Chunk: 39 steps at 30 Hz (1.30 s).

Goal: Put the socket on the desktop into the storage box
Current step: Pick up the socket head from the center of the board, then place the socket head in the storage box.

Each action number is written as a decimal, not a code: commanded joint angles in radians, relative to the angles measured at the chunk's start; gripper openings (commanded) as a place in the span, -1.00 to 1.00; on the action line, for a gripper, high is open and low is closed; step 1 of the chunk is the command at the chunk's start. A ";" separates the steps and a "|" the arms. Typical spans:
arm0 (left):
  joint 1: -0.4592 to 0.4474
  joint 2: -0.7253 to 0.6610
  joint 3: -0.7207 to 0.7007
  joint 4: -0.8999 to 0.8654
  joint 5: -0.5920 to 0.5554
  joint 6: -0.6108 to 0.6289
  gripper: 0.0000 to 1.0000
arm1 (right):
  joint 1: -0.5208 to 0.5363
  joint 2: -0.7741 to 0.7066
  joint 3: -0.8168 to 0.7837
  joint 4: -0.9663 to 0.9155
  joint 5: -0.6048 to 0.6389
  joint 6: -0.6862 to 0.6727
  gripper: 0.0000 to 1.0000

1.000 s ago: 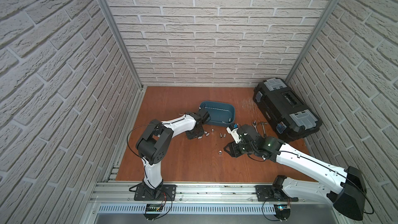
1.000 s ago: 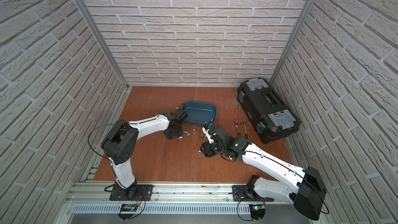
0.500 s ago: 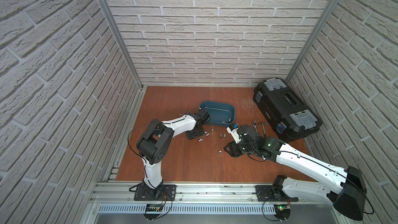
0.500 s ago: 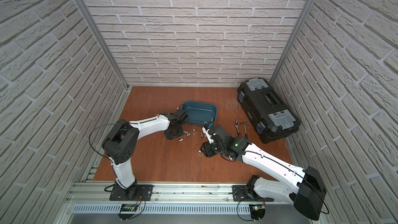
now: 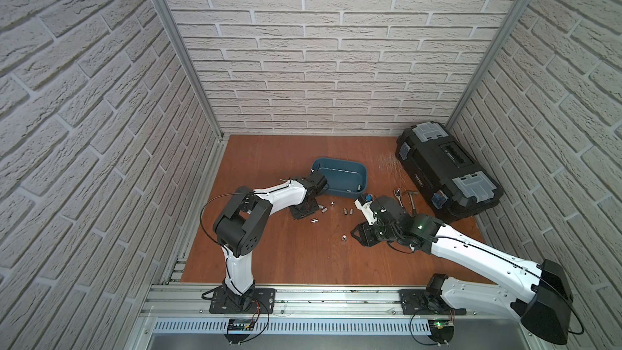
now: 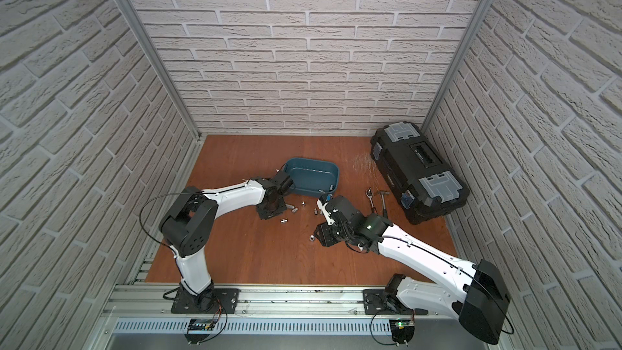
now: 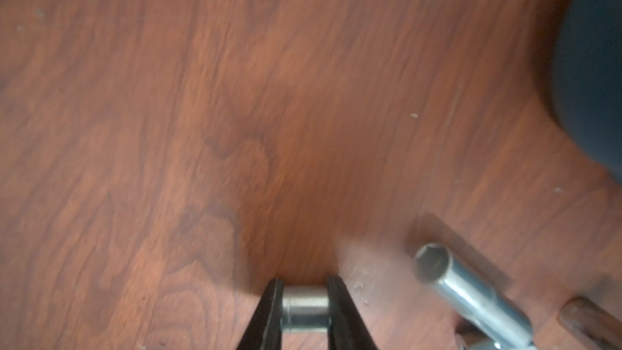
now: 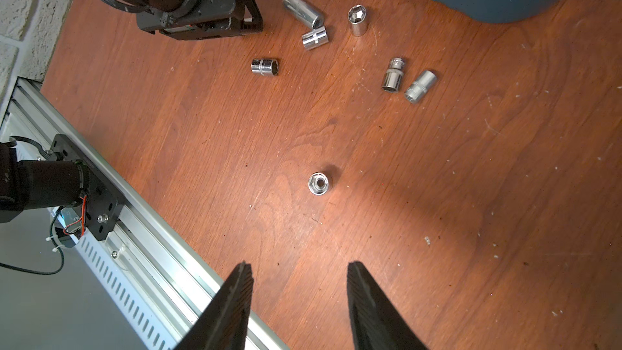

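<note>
The counter [image 5: 296, 264] carries a black toolbox [image 5: 444, 170] at its far right corner and the teal box [image 5: 340, 176] near the middle, toward the far edge. The box floor looks mostly bare in both top views, though a small shiny thing, likely a socket, lies near its right end.

The left gripper [image 7: 304, 284] stands just off the box's near left corner. It is narrow, with its jaws pressed against the two sides of a short socket [image 7: 304, 308]. The wrist view is soft, so I cannot tell whether that socket rests on the counter or is just clear of it. The right gripper [image 8: 299, 264] is empty, its jaws moderately apart. It hangs over the middle of the counter and faces an upright socket [image 8: 318, 183] near its tips.

Six more loose sockets [image 8: 392, 74] lie between there and the box, among them a long socket [image 7: 471, 284] just beside the left gripper.

By my judgement the task is at an early stage. One socket is gripped but not carried over the box's rim, and seven wait on the counter. Nearly all the carrying and dropping is left.
</note>
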 commanded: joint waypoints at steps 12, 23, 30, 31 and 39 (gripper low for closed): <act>-0.011 -0.122 0.141 -0.082 -0.025 0.095 -0.73 | 0.008 -0.011 0.020 0.028 0.007 0.018 0.03; -0.003 0.017 0.441 -0.137 0.009 0.186 -0.72 | -0.038 -0.004 0.081 -0.032 0.031 0.034 0.04; 0.041 0.175 0.642 -0.159 0.054 0.233 -0.73 | -0.081 -0.009 0.107 -0.064 0.019 0.032 0.04; 0.048 0.203 0.673 -0.167 0.054 0.244 -0.73 | -0.085 -0.010 0.107 -0.067 0.018 0.033 0.04; 0.083 0.383 0.859 -0.225 0.051 0.291 -0.71 | -0.104 -0.028 0.078 -0.076 0.019 0.042 0.04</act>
